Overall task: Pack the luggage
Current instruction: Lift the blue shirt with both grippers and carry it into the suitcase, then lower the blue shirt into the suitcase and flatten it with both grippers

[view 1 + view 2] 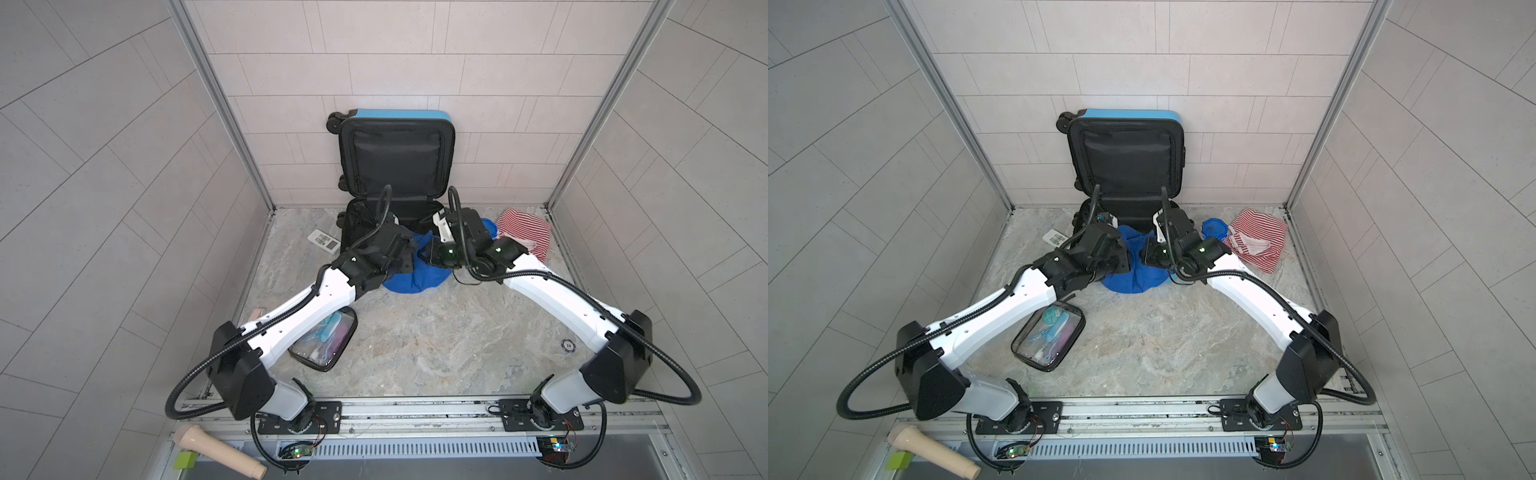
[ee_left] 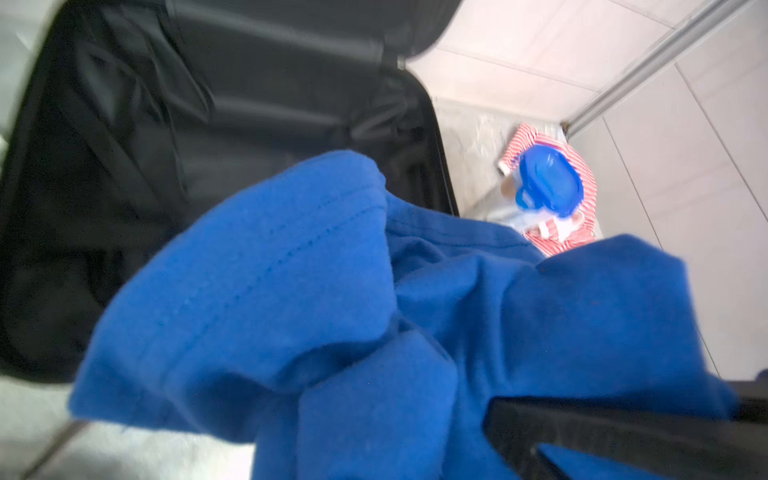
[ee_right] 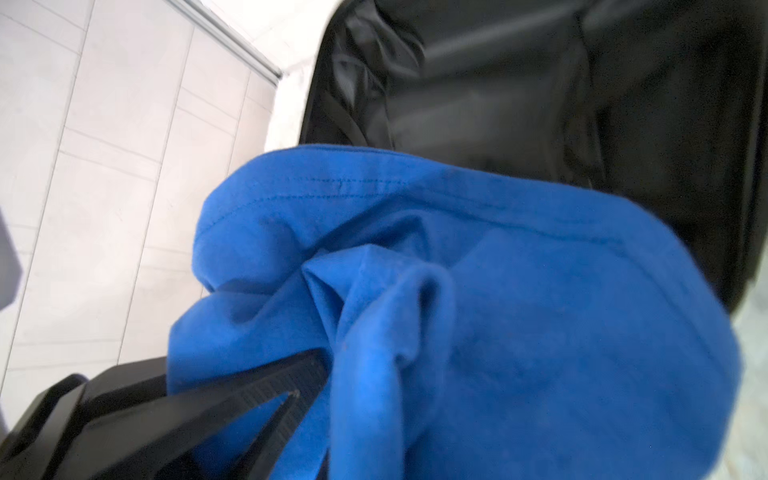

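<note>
The open luggage [image 1: 395,162] leans its lid on the far wall. At its near edge the left hand [image 1: 409,253] and right hand [image 1: 428,254] meet on a blue cloth [image 1: 409,284]; a striped cloth [image 1: 525,230] lies to the right.

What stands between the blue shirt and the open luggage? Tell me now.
Nothing visible does. The left claw and right claw are both shut on the blue shirt at the front edge of the open luggage, whose lower half shows only black lining in the wrist views.
</note>
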Tool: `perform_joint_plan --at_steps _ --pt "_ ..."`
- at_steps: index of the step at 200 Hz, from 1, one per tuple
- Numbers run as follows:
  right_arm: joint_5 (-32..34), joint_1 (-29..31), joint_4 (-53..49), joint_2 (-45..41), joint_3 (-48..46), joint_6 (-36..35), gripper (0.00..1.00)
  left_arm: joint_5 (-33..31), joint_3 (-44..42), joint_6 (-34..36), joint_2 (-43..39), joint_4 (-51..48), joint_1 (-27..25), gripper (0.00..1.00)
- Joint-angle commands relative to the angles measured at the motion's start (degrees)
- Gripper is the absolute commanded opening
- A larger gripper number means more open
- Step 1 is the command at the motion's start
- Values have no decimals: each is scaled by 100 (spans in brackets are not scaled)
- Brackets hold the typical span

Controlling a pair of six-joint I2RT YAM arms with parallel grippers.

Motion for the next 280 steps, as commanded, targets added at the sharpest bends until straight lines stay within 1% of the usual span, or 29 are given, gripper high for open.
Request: perform_joint_plan --at_steps 1,25,51,72,110,142,188,192,211,221,232,254,280 --pt "-124 -116 -228 544 807 -297 0 304 701 623 375 -50 381 0" --pt "-197 -332 -479 1287 1723 -516 0 617 1216 939 789 -124 860 0" --pt "-506 -513 -833 2157 2704 -812 0 890 1604 1176 1246 -220 1259 0" --pt "-650 -606 -914 2777 3193 -827 0 1116 1831 1301 1648 -218 1519 0" --pt "-820 -655 -915 3678 3852 -697 0 1432 2132 1407 2365 -179 1786 0" --pt "-870 -719 -1129 4351 4415 -644 0 1517 2196 1347 2871 -202 1947 0" --pt "-881 -792 -1258 4767 4479 -639 0 1731 2196 1241 3395 -515 2298 0" --pt "-872 -800 -1264 4785 4473 -639 3 1742 2201 1248 3433 -544 2324 0" --pt "-835 -819 -1288 4797 4442 -638 27 1796 2260 1304 3571 -656 2397 0" --pt "-821 -818 -1295 4786 4447 -653 39 1811 2322 1334 3636 -741 2414 3" --pt "-811 -818 -1305 4761 4460 -673 47 1800 2409 1354 3705 -839 2416 7" --pt "-692 -818 -1348 4632 4461 -725 58 1783 2620 1402 3834 -1080 2433 7" --pt "-547 -827 -1427 4468 4469 -762 62 1722 2763 1409 3904 -1214 2457 7"
